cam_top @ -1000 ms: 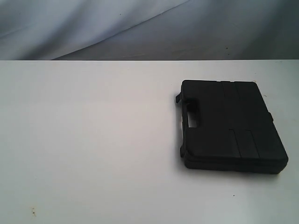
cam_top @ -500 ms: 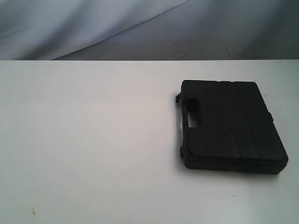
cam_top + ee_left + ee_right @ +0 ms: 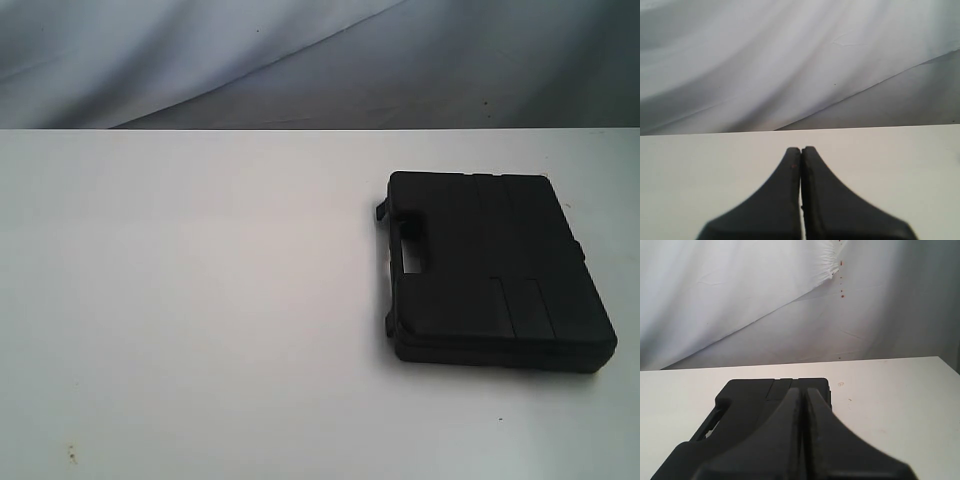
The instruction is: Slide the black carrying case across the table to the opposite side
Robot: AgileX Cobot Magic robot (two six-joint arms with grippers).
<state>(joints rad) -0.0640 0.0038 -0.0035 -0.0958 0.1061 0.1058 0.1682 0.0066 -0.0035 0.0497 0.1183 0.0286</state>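
The black carrying case (image 3: 495,270) lies flat and closed on the table (image 3: 200,300). It is close to the right edge, about midway between the far and near edges. Its handle cut-out (image 3: 408,252) faces the middle of the table.

My right gripper (image 3: 803,390) has its two fingers pressed together with nothing between them. It is high above the table, short of the case on its near side, fingertips pointing toward the far edge. The tips are well above the level of the lid and do not touch it.

My left gripper (image 3: 801,150) is likewise pressed together and empty. It is over bare tabletop and points at the far edge, where the grey cloth (image 3: 790,60) hangs.
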